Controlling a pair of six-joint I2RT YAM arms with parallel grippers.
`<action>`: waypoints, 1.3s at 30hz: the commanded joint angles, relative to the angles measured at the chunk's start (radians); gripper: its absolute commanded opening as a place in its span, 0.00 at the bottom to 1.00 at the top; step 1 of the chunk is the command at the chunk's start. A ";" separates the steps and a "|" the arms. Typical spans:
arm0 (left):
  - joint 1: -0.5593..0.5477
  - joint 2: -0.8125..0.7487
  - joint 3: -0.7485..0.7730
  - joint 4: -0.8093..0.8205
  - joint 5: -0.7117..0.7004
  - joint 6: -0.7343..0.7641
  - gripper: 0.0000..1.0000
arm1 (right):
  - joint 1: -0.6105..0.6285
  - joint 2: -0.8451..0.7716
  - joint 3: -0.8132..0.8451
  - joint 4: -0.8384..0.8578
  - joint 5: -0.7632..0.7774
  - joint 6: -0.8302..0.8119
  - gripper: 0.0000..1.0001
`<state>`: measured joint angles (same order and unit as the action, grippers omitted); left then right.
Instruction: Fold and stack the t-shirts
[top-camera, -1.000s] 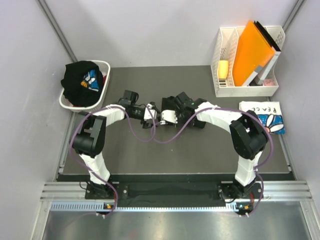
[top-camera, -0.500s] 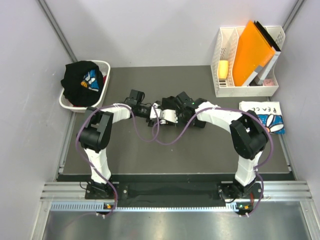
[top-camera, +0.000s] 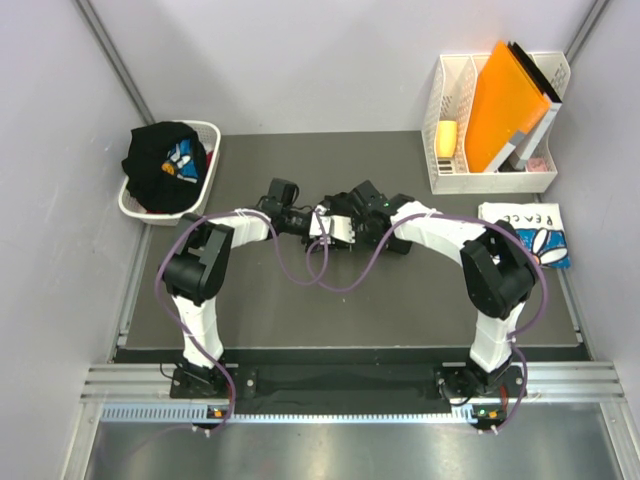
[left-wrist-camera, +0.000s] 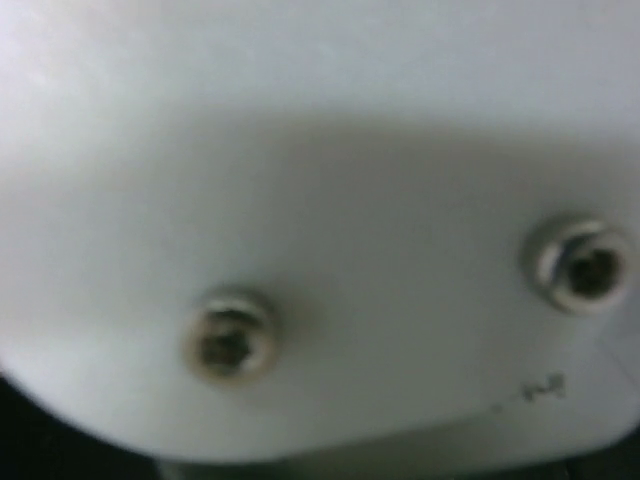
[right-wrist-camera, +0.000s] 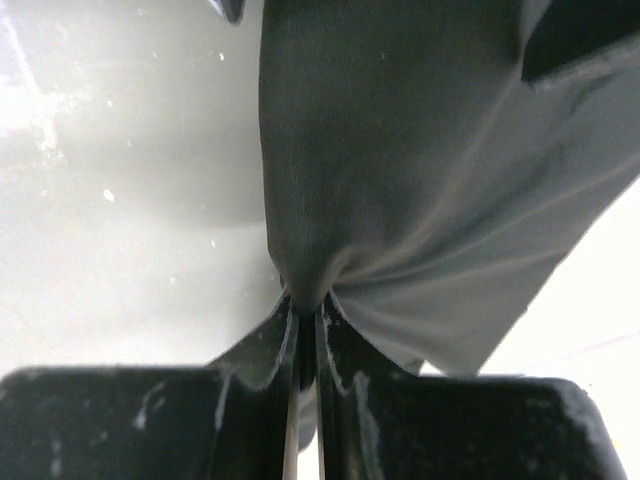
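Observation:
A pinch of dark t-shirt (right-wrist-camera: 400, 150) cloth sits in my right gripper (right-wrist-camera: 306, 305), which is shut on it; the fabric fans out above the fingers. In the top view the right gripper (top-camera: 347, 226) is at mid-table. My left gripper (top-camera: 318, 226) is right beside it, jaws apart, and I see nothing in it. The left wrist view is filled by a blurred white housing (left-wrist-camera: 350, 200) with two screws, so its fingers are hidden there. Another black t-shirt (top-camera: 160, 165) with a blue print is bunched in the white basket (top-camera: 131, 206). A folded white t-shirt (top-camera: 528, 232) with a blue daisy lies at the right.
A white file rack (top-camera: 445, 180) at the back right holds an orange folder (top-camera: 505, 95) and a yellow item (top-camera: 446, 137). Purple cables (top-camera: 330, 280) loop between the arms over the dark mat (top-camera: 350, 310). Walls close in on the left and the right.
My left arm has swung its gripper to the right, closing up on the right gripper. The right arm and the pinched cloth have stayed in place.

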<state>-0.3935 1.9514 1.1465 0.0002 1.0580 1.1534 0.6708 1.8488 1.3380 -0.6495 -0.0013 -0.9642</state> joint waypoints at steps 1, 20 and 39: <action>-0.019 0.003 0.024 0.040 0.020 -0.047 0.78 | -0.007 -0.019 0.082 0.037 -0.028 0.033 0.00; -0.056 0.047 0.064 0.015 -0.070 -0.077 0.48 | -0.007 -0.017 0.089 0.044 -0.032 0.030 0.00; -0.004 -0.103 -0.100 0.408 -0.191 -0.366 0.67 | -0.013 -0.023 0.033 0.076 -0.034 0.042 0.00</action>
<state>-0.4129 1.9152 1.0420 0.2813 0.8909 0.8890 0.6537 1.8530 1.3556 -0.6559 0.0086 -0.9432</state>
